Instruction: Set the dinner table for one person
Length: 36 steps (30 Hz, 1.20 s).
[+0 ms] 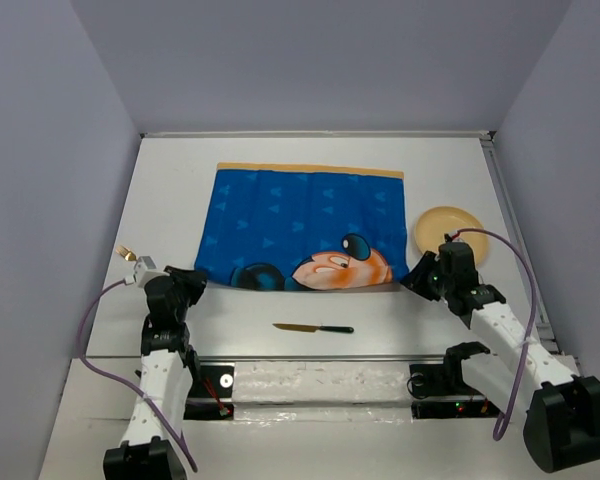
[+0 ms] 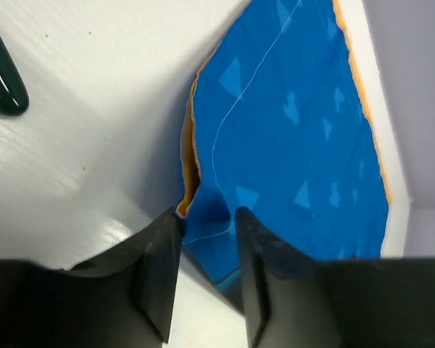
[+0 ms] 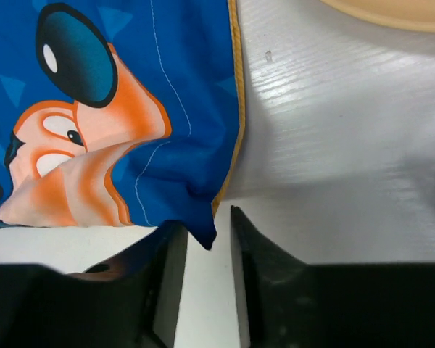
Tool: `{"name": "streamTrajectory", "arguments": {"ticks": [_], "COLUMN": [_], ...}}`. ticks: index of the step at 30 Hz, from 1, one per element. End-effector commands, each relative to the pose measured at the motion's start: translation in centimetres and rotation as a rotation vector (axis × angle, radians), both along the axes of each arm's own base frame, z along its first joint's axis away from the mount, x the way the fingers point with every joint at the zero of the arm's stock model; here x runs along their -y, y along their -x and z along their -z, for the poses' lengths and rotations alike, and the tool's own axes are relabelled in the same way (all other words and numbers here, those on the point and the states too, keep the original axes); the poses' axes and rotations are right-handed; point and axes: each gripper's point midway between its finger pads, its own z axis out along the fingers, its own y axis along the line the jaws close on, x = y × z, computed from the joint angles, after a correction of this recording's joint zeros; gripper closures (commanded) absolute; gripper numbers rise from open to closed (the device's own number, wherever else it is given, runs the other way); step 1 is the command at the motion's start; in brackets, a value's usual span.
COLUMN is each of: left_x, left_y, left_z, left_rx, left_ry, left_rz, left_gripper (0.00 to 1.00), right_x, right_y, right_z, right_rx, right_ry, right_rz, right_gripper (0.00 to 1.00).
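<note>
A blue Mickey Mouse placemat (image 1: 310, 220) lies spread on the white dinner table (image 1: 170, 200). My left gripper (image 1: 198, 278) is at its near left corner. In the left wrist view the left gripper (image 2: 209, 217) stands slightly open, and the lifted corner of the placemat (image 2: 290, 130) hangs loose in the gap. My right gripper (image 1: 417, 275) is at the near right corner. In the right wrist view the right gripper (image 3: 205, 221) is also parted, with the tip of the placemat (image 3: 130, 109) between the jaws, unpinched. The near edge of the cloth is rumpled.
A knife (image 1: 315, 328) with a dark handle lies near the front edge, between the arms. A pale yellow plate (image 1: 450, 232) sits right of the placemat. A small golden utensil (image 1: 130, 256) lies at the left.
</note>
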Motion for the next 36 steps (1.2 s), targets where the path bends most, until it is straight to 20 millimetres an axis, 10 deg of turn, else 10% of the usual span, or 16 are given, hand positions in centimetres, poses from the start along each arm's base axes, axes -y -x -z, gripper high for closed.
{"name": "streamTrajectory", "arguments": {"ticks": [1,3,11,19,27,36], "left_x": [0.3,0.7,2.0,2.6,7.6,9.5], "left_y": [0.0,-0.6,-3.4,-2.6,-4.6,-3.1], "left_z": [-0.3,-2.2,-11.9,-8.7,-6.5,-0.4], "left_rx": [0.013,0.053,0.267,0.230,0.154,0.017], "left_ry": [0.014,0.022,-0.115,-0.131,-0.106,-0.041], "left_rz": [0.008,0.031,0.158,0.153,0.341,0.389], "left_gripper": [0.17,0.01,0.02,0.26,0.33,0.38], "right_x": [0.8,0.7,-0.6,-1.8,-6.1,-7.0], "right_y": [-0.7,-1.0,-3.0,-2.6,-3.4,-1.4], "right_z": [-2.0,-2.6,-7.9,-9.9,-2.8,2.1], "right_rx": [0.027,0.043,0.171,0.217,0.040,-0.086], "right_ry": [0.039,0.042,0.028,0.091,0.118,0.098], "right_rz": [0.020,0.001,-0.088,-0.162,-0.290,-0.292], "right_gripper": [0.51,0.41,0.34,0.42,0.90,0.94]}}
